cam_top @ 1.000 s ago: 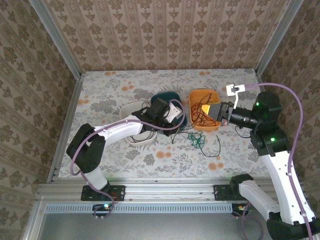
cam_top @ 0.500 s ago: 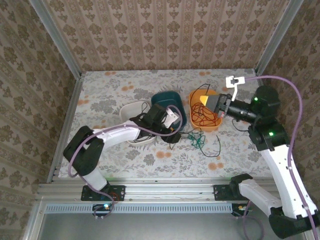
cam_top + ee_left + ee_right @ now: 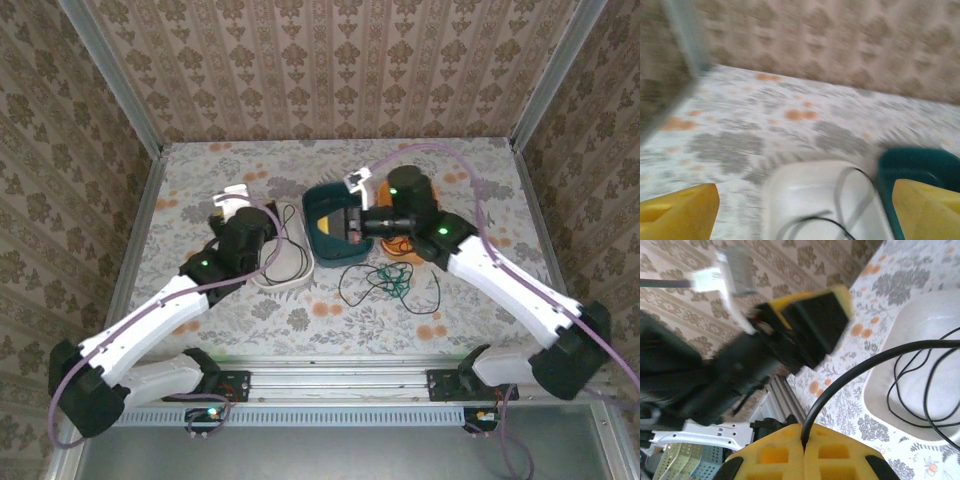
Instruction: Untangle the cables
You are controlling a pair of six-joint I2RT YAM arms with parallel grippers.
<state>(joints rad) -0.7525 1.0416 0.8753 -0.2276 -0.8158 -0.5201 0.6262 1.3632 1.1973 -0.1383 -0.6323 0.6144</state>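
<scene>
Cables [image 3: 388, 280] lay in three places. A loose knot of green and black sat on the table [image 3: 200, 180] in front of the right arm. One open black loop [image 3: 350, 285] lay just left of it. More black strands were coiled inside the white tray [image 3: 285, 286].

The right hand [image 3: 803, 437] was pressed together on a black cable [image 3: 850, 375], which rose from between its yellow fingers and arched off across the tray. In the overhead view this hand hung over the teal bin [image 3: 322, 200], beside a sliver of the orange bowl [image 3: 400, 245].

The left hand [image 3: 805, 190] stood wide apart with nothing between its fingers, poised by the left side of the white tray.

The step looked like sorting by colour, with the black strand being brought across to join the black coils in the tray. I cannot tell whether the held strand ran back into the knot. If it did, the next move would call for a slow, low draw so that the green stayed behind. The free left hand could then pin or receive the slack.

A pale cloth printed with grey leaves and orange blossoms covered the table. Brown damask wallpaper [image 3: 330, 70] lined three sides of the booth. Metal posts [image 3: 110, 75] stood in the corners, and an aluminium rail [image 3: 330, 385] ran along the near edge.
</scene>
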